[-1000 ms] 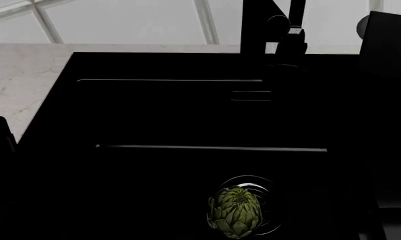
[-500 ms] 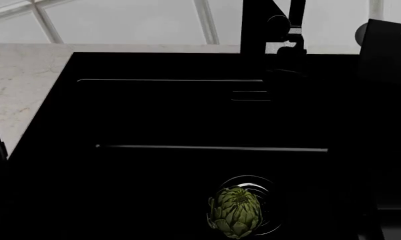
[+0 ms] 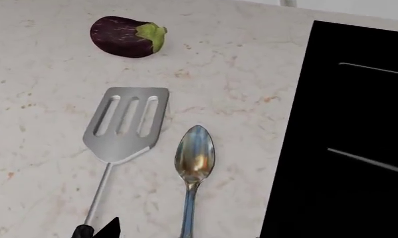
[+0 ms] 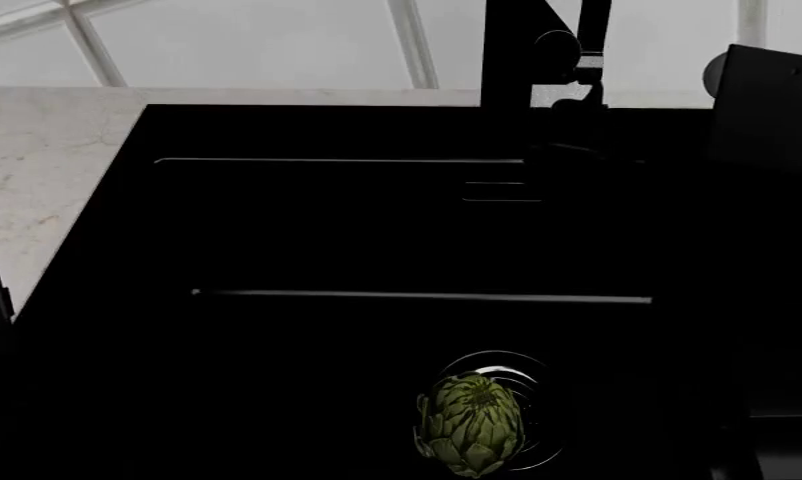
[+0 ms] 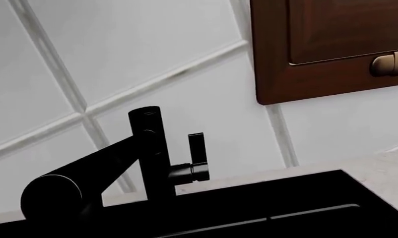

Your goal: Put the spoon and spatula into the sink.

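We see the spatula and the spoon lying side by side on the pale marble desk, apart, both outside the sink. In the left wrist view only a dark tip of the left jaws shows, just beside the spatula's dark handle end, with the slotted head farther out ahead of them and the spoon off to one side, between spatula and sink edge; we cannot tell whether these jaws are released or clenched. An eggplant sits well beyond the spatula head. In the head view an artichoke rests on the round drain in the black basin (very dark render). The faucet fills the right wrist view, a wooden cabinet above it; the right jaws are not visible.
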Tool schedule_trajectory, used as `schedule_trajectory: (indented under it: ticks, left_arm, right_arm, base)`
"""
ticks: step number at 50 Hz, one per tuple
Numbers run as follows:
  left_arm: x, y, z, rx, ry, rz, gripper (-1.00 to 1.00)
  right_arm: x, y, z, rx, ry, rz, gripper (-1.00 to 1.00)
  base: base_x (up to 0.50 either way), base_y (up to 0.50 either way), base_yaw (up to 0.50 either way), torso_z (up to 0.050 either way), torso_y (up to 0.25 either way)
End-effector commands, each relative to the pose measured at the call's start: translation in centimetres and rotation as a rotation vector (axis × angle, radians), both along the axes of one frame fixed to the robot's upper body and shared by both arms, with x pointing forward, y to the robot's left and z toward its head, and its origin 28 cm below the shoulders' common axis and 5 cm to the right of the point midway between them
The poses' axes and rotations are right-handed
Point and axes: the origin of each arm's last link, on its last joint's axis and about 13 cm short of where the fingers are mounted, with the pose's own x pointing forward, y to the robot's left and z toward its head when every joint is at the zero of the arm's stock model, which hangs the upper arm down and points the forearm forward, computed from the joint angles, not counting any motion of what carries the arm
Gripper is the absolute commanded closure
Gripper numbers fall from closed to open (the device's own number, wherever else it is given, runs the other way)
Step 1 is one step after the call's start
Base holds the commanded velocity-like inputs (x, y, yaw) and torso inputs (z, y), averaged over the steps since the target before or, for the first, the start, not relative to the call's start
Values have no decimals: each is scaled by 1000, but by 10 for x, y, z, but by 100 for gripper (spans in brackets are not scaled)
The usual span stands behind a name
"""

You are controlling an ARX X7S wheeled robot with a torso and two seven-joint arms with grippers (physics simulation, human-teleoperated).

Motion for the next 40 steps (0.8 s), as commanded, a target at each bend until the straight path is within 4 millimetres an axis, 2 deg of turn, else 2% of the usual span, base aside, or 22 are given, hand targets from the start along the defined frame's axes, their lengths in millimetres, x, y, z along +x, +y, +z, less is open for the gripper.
schedule_trajectory:
  ticks: [1,19,40]
  left_arm:
    - [11,7,-8,6,27,2,-100]
    - [19,17,-17,2,58,28,-100]
    - [21,15,-30,-32,105,-18,-100]
  right_arm:
    - [1,0,-2,3,6,1,-100]
    - [0,-2,-4,7,9,-5,-100]
    - [-1,-2,-5,8,11,-8,-100]
  base:
    - [0,0,0,0,0]
    - [0,0,0,0,0]
    - [0,0,0,0,0]
